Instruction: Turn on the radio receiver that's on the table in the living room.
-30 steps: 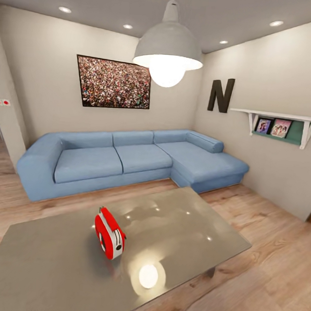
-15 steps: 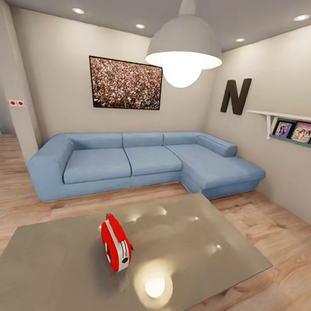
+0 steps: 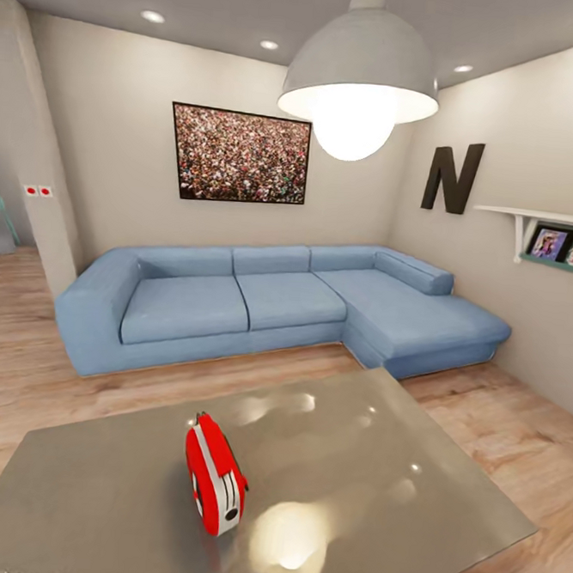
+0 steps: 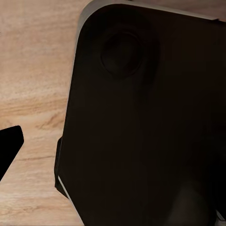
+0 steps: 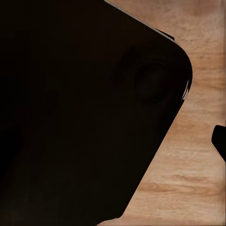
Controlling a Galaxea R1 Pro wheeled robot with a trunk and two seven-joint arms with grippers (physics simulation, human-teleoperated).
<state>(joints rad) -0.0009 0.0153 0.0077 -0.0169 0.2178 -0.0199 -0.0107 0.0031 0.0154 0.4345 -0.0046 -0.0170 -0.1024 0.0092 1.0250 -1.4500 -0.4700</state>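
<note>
Can't tell if either end effector is open or closed. The left wrist view has a big dark rounded-corner robot body panel over light wood plank floor, with just a black sliver at the frame edge, and the right wrist view gives the same kind of dark panel over floor. So arm pose is hard to read.

From the head view, the small red rounded radio receiver with white stripes stands upright on the glossy grey-brown low counter, around the middle of its depth, dial face angled toward the left. Beyond the counter is the blue L-shaped sofa, with a crowd picture on the wall above. A white pendant lamp hangs over the counter, its glow reflected just beside the radio.
</note>
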